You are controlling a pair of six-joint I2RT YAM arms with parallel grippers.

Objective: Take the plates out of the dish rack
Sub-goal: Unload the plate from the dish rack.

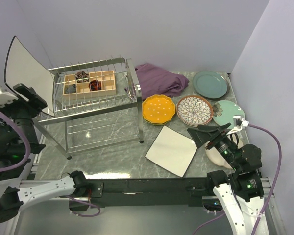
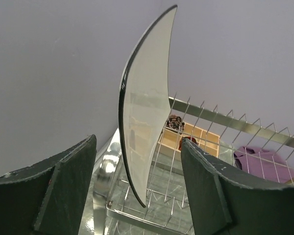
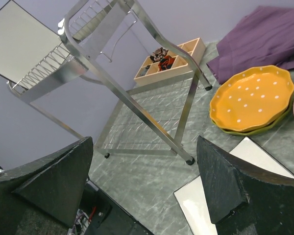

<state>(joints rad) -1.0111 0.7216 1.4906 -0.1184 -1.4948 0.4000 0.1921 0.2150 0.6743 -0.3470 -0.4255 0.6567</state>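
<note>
Standing in the dish rack (image 1: 95, 107) is one square plate (image 1: 24, 73); left end effector (image 2: 137, 142) and right end effector (image 3: 144, 142) gape empty.

The 2-tier dish rack (image 3: 137, 108) is bright polished metal, its wires and tubes mirror-shiny. The white square plate (image 2: 144, 117) standing at its left end is glossy enough to reflect; the orange dotted plate (image 3: 252, 98) is smoothly glazed. The wooden box (image 1: 88, 82) looks pale and matt, the purple cloth (image 1: 159, 79) soft and creased. The table (image 1: 112, 161) is smooth, marble-patterned, faintly sheened.
</note>
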